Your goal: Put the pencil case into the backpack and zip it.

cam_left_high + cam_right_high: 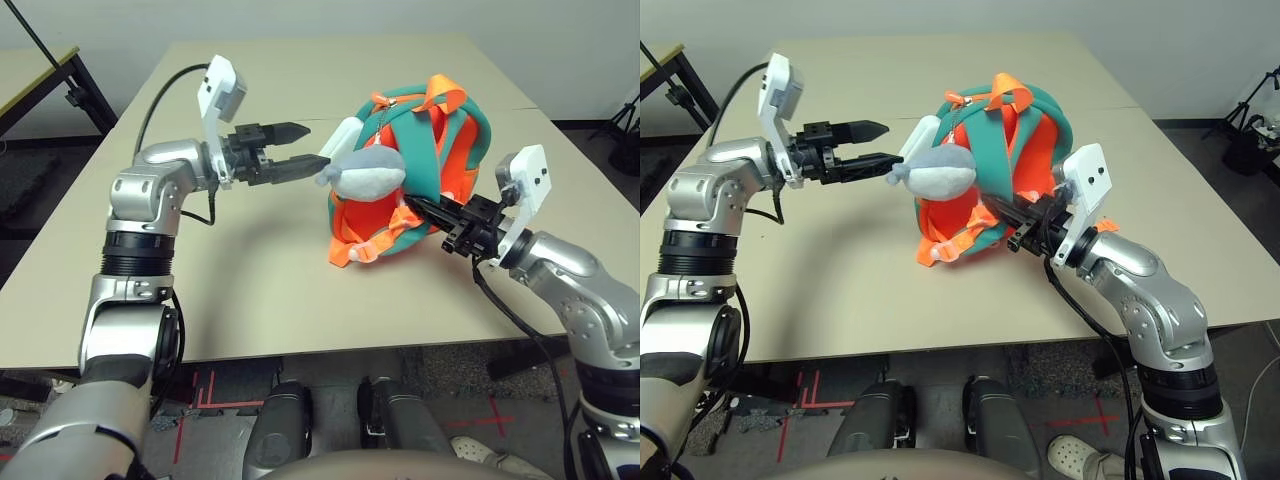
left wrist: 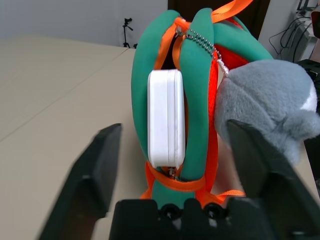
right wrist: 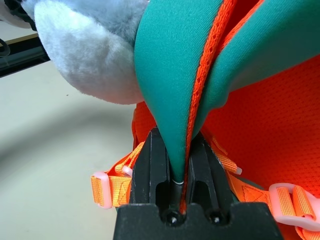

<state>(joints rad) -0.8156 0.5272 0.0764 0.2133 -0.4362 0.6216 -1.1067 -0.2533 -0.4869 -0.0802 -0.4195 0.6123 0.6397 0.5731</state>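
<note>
The orange and teal backpack stands on the table with a grey plush toy hanging from it by a chain. The white pencil case sits upright in the backpack's opening, between two teal edges, with about half of it sticking out. My left gripper is open just in front of the case, its fingers apart on either side and touching nothing. My right gripper is shut on a teal, orange-edged strap of the backpack on the near right side.
The beige table has free surface to the left and front of the backpack. Orange webbing and buckles trail from the backpack's base. A second table stands at far left, and dark equipment sits at the far right.
</note>
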